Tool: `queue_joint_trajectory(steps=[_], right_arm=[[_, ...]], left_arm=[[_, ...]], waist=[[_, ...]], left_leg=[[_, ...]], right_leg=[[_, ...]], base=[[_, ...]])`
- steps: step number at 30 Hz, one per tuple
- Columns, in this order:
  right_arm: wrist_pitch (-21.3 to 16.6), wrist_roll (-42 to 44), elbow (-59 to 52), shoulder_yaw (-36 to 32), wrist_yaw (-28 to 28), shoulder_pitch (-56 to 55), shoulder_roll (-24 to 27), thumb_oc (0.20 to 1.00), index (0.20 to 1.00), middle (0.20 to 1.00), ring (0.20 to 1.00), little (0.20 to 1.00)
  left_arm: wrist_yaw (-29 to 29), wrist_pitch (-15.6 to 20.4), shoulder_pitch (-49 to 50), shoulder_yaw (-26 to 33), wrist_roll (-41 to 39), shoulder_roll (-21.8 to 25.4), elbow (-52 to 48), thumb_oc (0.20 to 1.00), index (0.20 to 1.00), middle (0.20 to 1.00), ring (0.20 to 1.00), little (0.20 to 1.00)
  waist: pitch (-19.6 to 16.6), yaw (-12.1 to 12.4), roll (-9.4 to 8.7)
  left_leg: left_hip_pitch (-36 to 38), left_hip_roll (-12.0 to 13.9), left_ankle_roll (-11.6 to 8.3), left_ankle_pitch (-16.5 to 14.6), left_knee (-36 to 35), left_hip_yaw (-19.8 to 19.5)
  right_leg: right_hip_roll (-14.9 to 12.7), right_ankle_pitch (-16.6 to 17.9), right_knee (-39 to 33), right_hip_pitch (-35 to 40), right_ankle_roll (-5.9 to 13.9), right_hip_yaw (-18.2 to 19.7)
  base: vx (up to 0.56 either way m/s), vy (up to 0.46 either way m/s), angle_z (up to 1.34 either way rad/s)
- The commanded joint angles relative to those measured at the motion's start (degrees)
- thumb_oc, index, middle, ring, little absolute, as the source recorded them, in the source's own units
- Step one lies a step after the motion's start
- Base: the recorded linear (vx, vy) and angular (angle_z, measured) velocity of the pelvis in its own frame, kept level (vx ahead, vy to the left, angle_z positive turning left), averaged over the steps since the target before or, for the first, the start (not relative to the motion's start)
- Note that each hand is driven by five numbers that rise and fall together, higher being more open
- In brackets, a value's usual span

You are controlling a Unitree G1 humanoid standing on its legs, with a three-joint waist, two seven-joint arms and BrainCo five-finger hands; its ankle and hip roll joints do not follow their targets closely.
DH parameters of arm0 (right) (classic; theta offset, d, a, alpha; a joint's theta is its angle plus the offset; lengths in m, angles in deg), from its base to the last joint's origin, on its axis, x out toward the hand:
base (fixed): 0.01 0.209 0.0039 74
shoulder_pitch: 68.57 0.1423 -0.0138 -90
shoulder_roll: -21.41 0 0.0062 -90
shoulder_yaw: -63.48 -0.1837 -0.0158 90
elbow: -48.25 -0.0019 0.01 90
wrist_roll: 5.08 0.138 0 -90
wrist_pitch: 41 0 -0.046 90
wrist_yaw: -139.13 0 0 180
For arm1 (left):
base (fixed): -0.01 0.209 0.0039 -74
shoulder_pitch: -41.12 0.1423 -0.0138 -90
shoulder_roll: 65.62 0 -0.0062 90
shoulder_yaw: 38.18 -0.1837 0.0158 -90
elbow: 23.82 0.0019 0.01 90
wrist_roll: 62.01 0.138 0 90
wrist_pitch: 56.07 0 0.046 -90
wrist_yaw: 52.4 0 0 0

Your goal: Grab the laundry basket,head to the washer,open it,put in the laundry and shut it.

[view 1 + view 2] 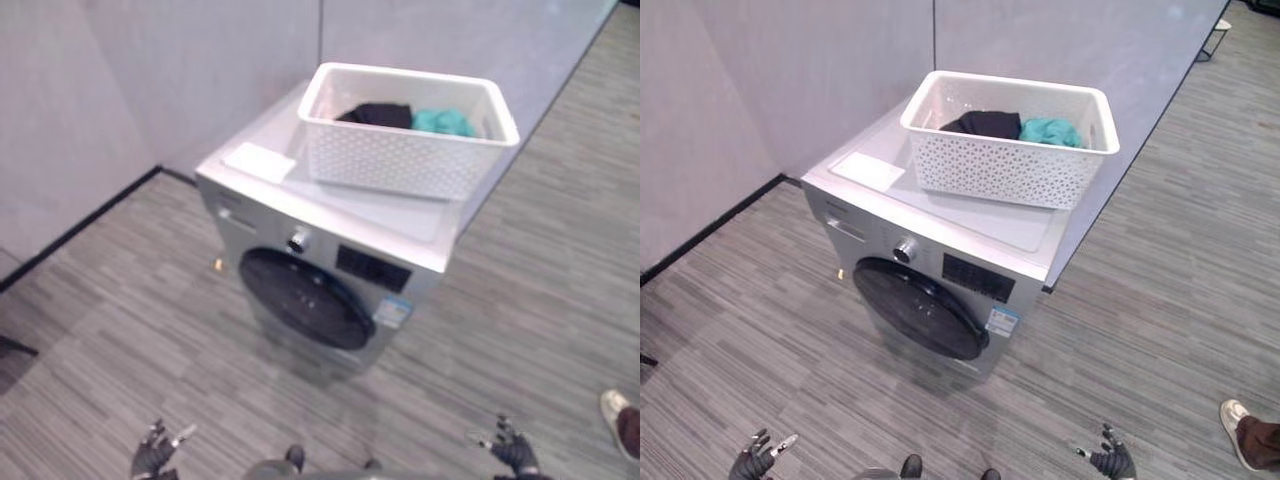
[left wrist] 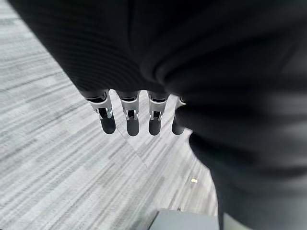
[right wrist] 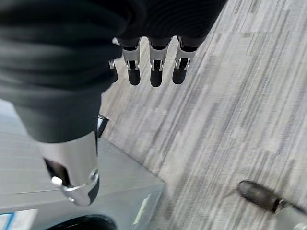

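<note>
On washer [image 1: 330, 215] top: white laundry basket [image 1: 405, 130], clothes [image 1: 410, 118] half hidden. Your left hand [image 1: 152, 456] and right hand [image 1: 514, 450] low, fingers straight, empty.

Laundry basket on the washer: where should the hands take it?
Probably by the flared rim of the laundry basket at its two short ends, one hand from each side. It sits upright on the washer, rim clear; left hand and right hand hang open.
</note>
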Motion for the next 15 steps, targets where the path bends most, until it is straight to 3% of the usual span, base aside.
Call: queue_joint_trajectory(steps=[1,9,15], right_arm=[[-3.7,-1.7,0.0,2.4,2.7,-1.7,3.2,1.0,1.0,1.0,1.0,1.0],[-2.7,4.4,4.3,4.6,0.3,-0.7,1.8,1.0,1.0,1.0,1.0,1.0],[-1.6,8.3,7.2,3.6,-0.6,0.0,0.1,1.0,1.0,1.0,1.0,1.0]], left_arm=[[0.9,4.1,0.4,-1.3,-0.7,0.8,3.3,1.0,1.0,1.0,1.0,1.0],[0.9,3.9,-1.5,-5.9,1.4,0.0,8.1,1.0,1.0,1.0,1.0,1.0],[0.3,3.1,-2.1,-5.6,0.7,-0.8,9.5,1.0,1.0,1.0,1.0,1.0]], waist=[[-3.9,-0.2,1.29],[-3.8,-0.8,1.21],[-3.8,-0.8,1.18]], left_leg=[[-5.7,4.1,-1.49,4.6,0.5,0.3],[-5.7,3.9,-1.49,4.8,0.0,0.4],[-5.5,4.0,-1.48,4.9,-0.3,0.4]], right_leg=[[-2.3,-4.3,5.3,-1.7,2.3,0.0],[-2.4,-4.1,5.5,-2.1,2.23,0.4],[-2.5,-4.1,5.4,-2.2,2.16,0.6]], base=[[0.0,0.0,0.0],[0.0,0.005,0.01],[0.0,0.0,0.0]])
